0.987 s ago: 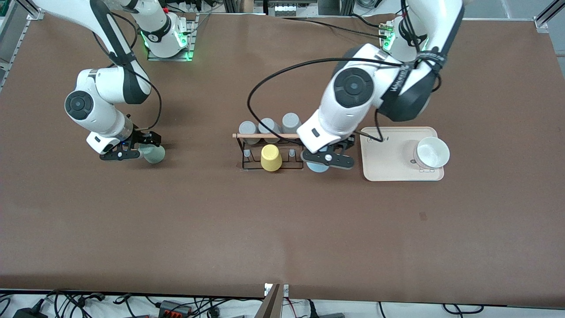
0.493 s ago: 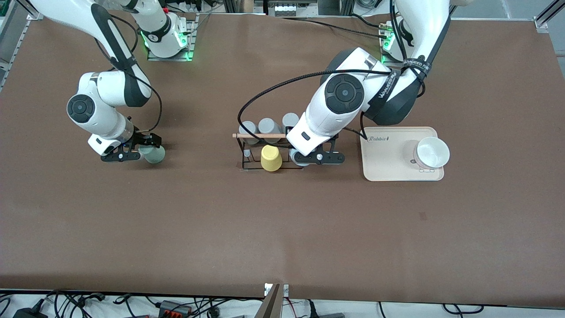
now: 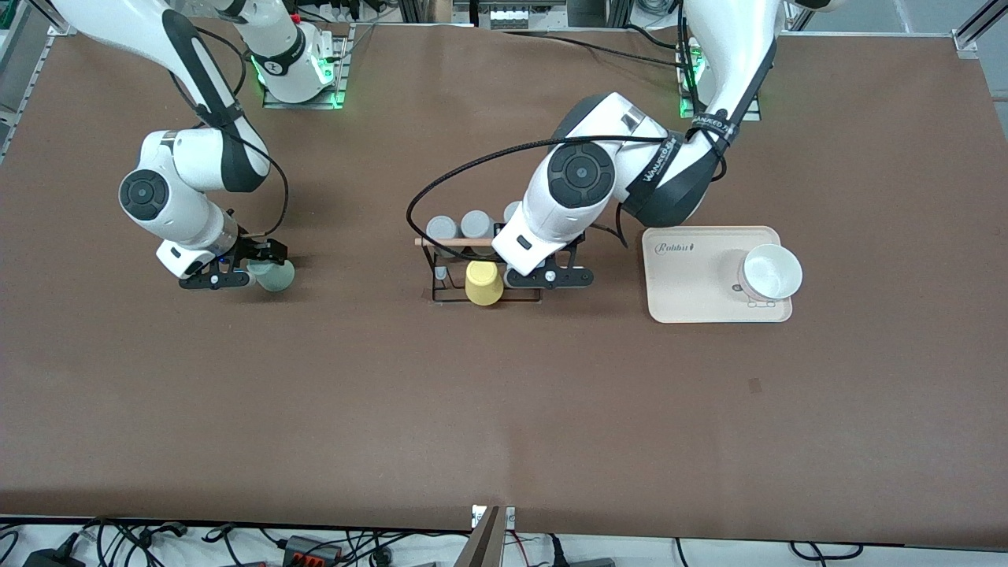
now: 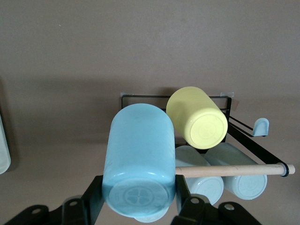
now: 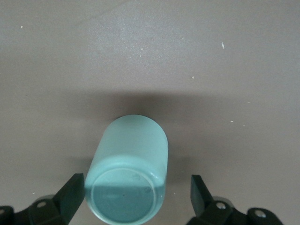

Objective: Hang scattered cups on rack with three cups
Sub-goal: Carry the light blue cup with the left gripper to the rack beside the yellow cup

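Left claw clamped on the light blue cup, base toward the wrist, long axis tipped down toward the rack, over the rack's end nearer the cream tray. In the front view, blue cup hidden under the left arm; only the claw's black crossbar visible, just beside the yellow cup. Yellow cup tilted on a peg on the rack's nearer side, base up; in the left wrist view almost touching the blue cup. Wooden rod crossing above two pale cups; in the front view, grey cups lined along the rack's farther side, a third partly hidden by the arm. One bare peg at the rack's end toward the right arm. White bowl on the tray.

Right claw spread wide around the mint-green cup, fingers apart from its sides, toward the right arm's end of the desk. Cup apparently upside down on the desk, base up, well apart from the rack.
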`<state>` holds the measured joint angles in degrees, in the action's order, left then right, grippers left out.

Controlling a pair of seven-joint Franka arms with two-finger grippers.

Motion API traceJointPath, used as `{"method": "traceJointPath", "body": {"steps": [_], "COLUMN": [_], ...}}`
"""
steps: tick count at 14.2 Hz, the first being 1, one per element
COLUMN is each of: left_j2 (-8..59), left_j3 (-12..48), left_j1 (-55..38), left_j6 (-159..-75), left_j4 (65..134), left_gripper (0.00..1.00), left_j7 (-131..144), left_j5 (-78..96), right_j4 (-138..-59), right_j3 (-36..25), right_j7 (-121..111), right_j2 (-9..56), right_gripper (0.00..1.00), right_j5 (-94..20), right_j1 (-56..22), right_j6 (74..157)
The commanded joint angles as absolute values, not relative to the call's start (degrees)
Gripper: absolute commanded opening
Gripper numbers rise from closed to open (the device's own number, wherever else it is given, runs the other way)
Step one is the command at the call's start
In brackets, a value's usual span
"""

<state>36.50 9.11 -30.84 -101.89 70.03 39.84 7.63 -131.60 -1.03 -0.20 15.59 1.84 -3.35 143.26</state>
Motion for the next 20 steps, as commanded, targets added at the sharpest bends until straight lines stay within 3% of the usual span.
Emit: {"method": "traceJointPath", "body": {"steps": [1, 17, 18, 19, 20], "left_j2": [38.49, 44.12, 44.12, 44.12, 43.86], "left_j3": [8.79, 8.61, 8.61, 8.70, 8.70], "left_j1": [-31.99, -31.90, -31.82, -31.73, -31.64], "left_j6": [-100.98, -104.50, -104.50, -104.50, -104.41], "left_j4": [67.41, 67.59, 67.59, 67.59, 67.59], "left_gripper": [0.33, 0.37, 0.49, 0.80, 1.00], "left_j7": [40.34, 39.38, 39.38, 39.46, 39.55], "left_j5": [8.53, 8.44, 8.44, 8.52, 8.53], "right_j4": [-132.01, -131.84, -131.84, -131.84, -131.84], "right_j3": [-0.70, -0.53, -0.53, -0.53, -0.53], "right_j7": [-0.70, -0.70, -0.70, -0.70, -0.70], "right_j2": [15.82, 16.17, 16.17, 16.26, 16.26], "right_gripper": [1.00, 1.00, 1.00, 1.00, 1.00], "right_j5": [2.29, 2.02, 2.02, 2.02, 2.02], "right_j1": [-2.72, -2.99, -2.99, -2.99, -3.08], "right_j6": [144.58, 145.63, 145.72, 145.72, 145.72]}}
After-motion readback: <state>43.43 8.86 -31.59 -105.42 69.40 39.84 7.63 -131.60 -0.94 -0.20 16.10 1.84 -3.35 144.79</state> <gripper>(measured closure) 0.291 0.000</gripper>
